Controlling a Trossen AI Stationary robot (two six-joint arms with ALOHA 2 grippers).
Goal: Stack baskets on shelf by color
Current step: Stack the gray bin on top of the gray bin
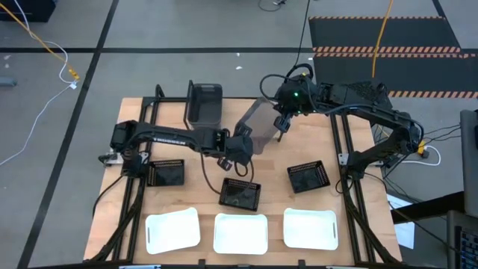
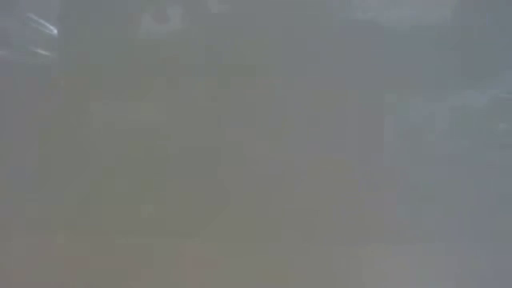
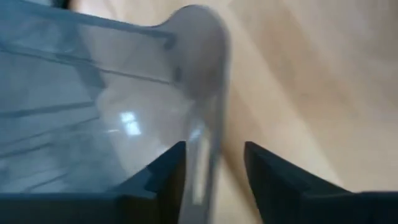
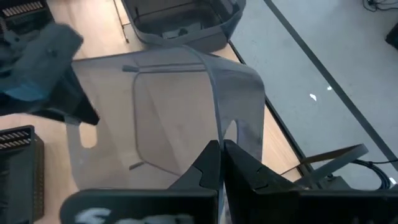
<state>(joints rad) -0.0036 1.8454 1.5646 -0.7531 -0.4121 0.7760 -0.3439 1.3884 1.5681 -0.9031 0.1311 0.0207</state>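
Note:
A larger see-through grey basket (image 1: 258, 123) (image 4: 174, 112) hangs tilted above the table's middle, between both grippers. My right gripper (image 1: 281, 131) (image 4: 222, 158) is shut on its far-right end wall. My left gripper (image 1: 240, 146) (image 3: 214, 171) is open at the basket's near-left end. Its fingers stand on either side of that end wall (image 3: 202, 143), one inside and one outside. A second, dark grey basket (image 1: 204, 104) (image 4: 180, 18) sits on the shelf (image 1: 158, 101) at the table's far-left. The low view shows only grey haze. My right gripper pinches the top edge of the grey basket's end wall (image 4: 231, 127), beside the handle cut-out, one finger inside and one outside. The fingers come from above, slanting from the far right. The basket hangs tilted below them, and whether its low end touches the table is not visible.
Three black mesh baskets (image 1: 166, 173) (image 1: 240, 194) (image 1: 308, 177) sit across the table's middle. Three white baskets (image 1: 173, 229) (image 1: 240, 233) (image 1: 310, 228) line the near edge. Black arm frames run along the left and right sides.

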